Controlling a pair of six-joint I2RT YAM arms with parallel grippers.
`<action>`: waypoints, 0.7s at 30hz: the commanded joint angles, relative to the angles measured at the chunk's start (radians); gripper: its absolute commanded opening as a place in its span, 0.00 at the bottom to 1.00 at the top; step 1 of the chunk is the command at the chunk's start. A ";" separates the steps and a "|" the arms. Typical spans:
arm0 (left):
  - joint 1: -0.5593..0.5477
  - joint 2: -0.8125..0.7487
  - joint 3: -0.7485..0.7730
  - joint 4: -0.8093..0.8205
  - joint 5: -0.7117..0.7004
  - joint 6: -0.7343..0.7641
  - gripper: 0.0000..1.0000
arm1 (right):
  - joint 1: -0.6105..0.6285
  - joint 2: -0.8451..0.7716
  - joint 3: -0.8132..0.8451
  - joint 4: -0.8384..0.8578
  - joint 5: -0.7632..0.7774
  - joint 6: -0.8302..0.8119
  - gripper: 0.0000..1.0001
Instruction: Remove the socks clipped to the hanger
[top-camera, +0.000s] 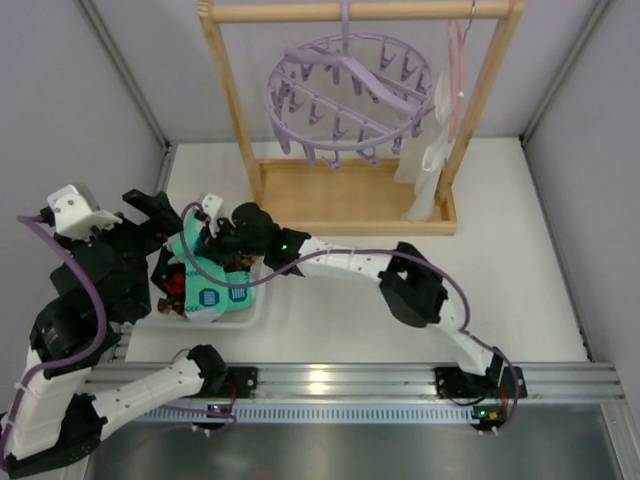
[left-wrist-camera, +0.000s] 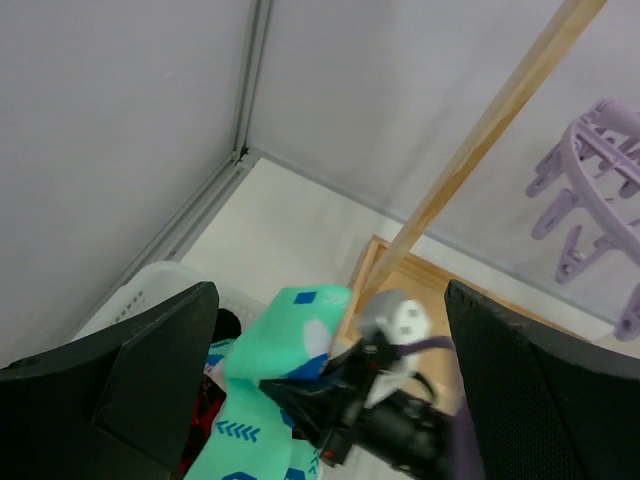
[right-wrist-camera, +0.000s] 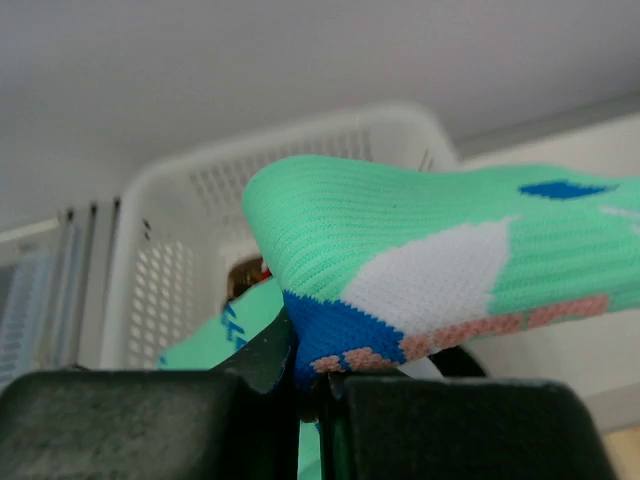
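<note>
Currently gripped: mint-green sock (right-wrist-camera: 400, 230), knitted, with a white patch, a blue toe or heel patch, a salmon band and small blue marks.
Grip point: the blue patch sits pinched between the clenched fingers of the right gripper (right-wrist-camera: 310, 372).
Sock's lie: it arches up out of the fingertips, and the rest stretches off to the right, out of the right wrist view.
Other socks: a red-and-black patterned heap (top-camera: 170, 290) lies in the basket under the mint one, below the gripper's tips.
Right arm: stretched across the table to its own left, elbow bent, wrist low, fingers pointing at the basket.
Left gripper (left-wrist-camera: 330, 310): released, jaws spread wide, nothing between the pads; the mint sock and the right gripper's tip lie just ahead of the gap.
Left arm: folded back on itself, wrist raised beside the basket.
Hanger (top-camera: 345, 100): lilac ring with dangling pegs, hooked on the wooden frame (top-camera: 240, 120), well beyond and above both grippers.
</note>
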 joint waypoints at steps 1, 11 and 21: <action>0.004 -0.011 -0.041 0.025 -0.089 -0.019 0.98 | 0.013 0.214 0.143 -0.211 -0.051 0.043 0.00; 0.111 -0.076 -0.149 0.025 -0.091 -0.042 0.98 | 0.022 0.357 0.228 -0.298 -0.007 0.058 0.00; 0.144 -0.089 -0.224 0.141 -0.033 0.052 0.98 | 0.000 0.067 0.044 -0.235 -0.010 0.011 0.53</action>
